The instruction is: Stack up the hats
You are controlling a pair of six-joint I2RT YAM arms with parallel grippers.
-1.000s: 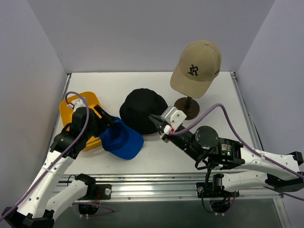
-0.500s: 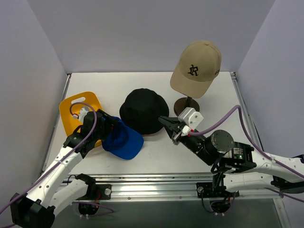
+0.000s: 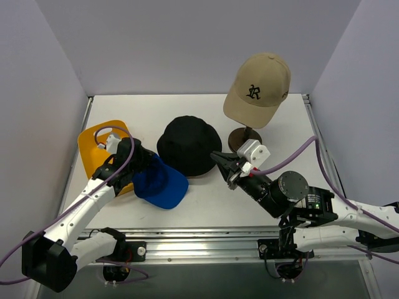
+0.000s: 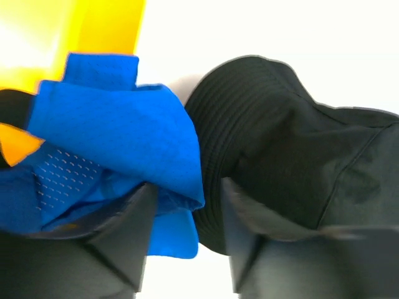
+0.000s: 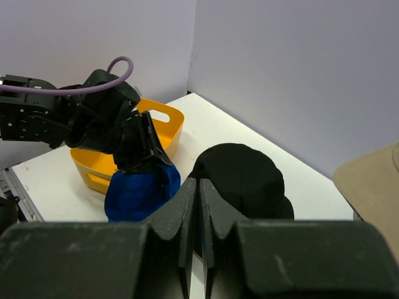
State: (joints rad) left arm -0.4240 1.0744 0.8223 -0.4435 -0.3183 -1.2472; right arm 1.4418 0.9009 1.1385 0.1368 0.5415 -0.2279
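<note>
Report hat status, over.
Left gripper open at blue cap edge; right gripper shut, empty. Black hat alongside, tan cap up on stand. Tray against blue cap.

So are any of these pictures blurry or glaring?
Left wrist view: the tray glares almost white at top left, and the left fingers are out of focus. Right wrist view: right fingers soft, black hat behind sharper. Top view: evenly lit, sharp, faint shadows.

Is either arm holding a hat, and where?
Right gripper: nothing, jaws shut. Left gripper: jaws open astride edge of the bright blue fabric baseball cap, apparently not clamped.
</note>
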